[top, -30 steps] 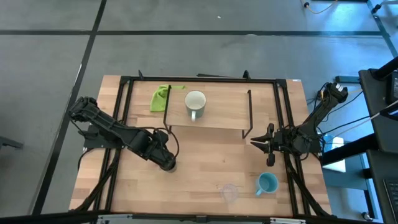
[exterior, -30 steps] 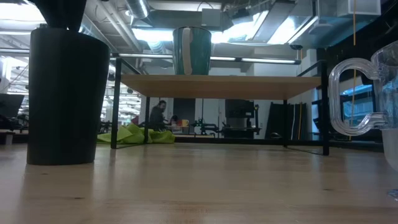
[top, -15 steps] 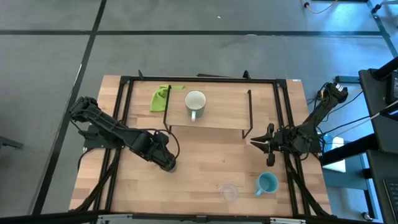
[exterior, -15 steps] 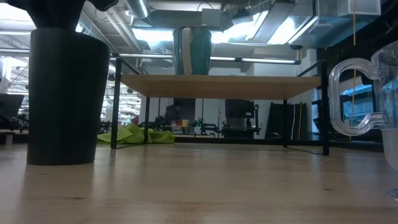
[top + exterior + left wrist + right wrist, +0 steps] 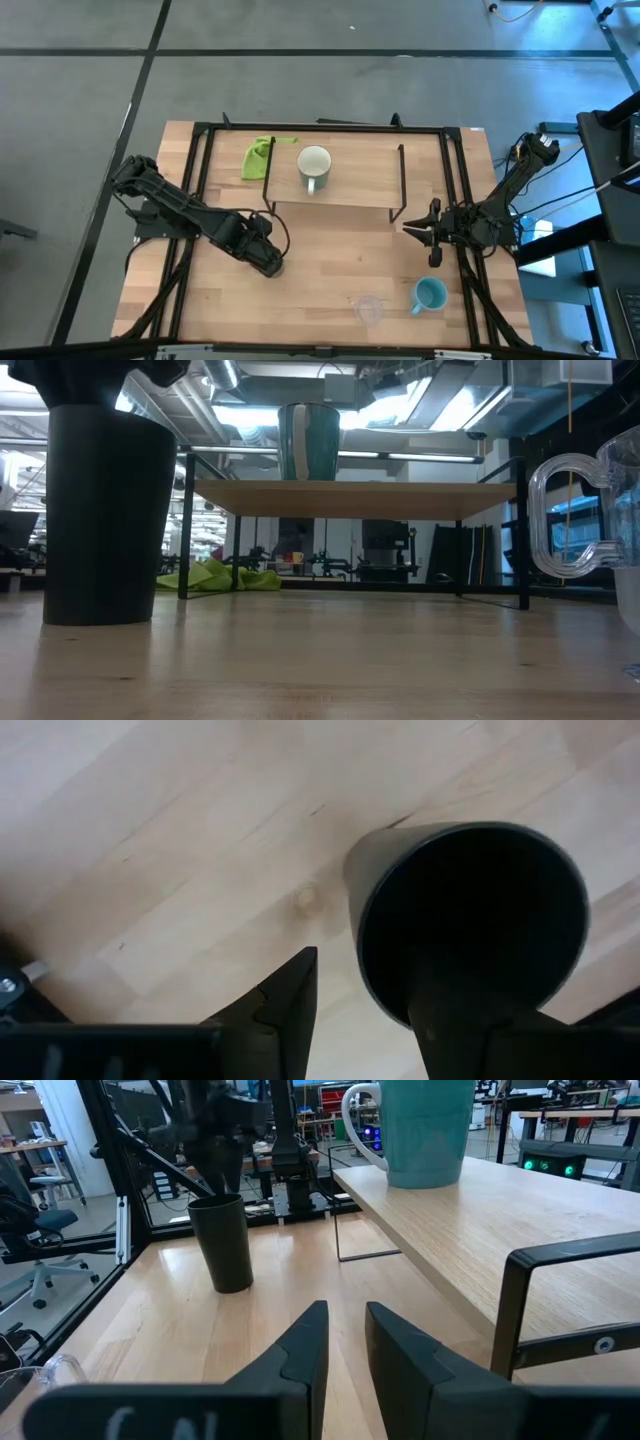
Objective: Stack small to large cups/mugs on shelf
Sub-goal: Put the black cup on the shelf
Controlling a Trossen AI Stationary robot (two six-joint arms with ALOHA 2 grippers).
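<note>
The left gripper [image 5: 268, 262] hangs over the black cup [image 5: 468, 915] on the table's left half, nearer than the shelf [image 5: 360, 185]; its fingers [image 5: 285, 1000] stand partly open, one outside the cup's wall and the other seemingly down in its mouth, so they straddle the rim with no squeeze showing, and the cup stands on the wood; the white handled mug [image 5: 314, 164] stands upright on the shelf's left part, alone, the one piece placed so far; the clear cup [image 5: 369, 308] sits at the table's near edge, right of centre, untouched; just right of it stands the light blue mug [image 5: 430, 294], also on the tabletop; the right gripper [image 5: 427, 235] waits near the shelf's right end, above the table, its fingers [image 5: 300, 1345] narrowly parted and holding nothing; by my reckoning three vessels remain to be carried, and no nesting has begun
</note>
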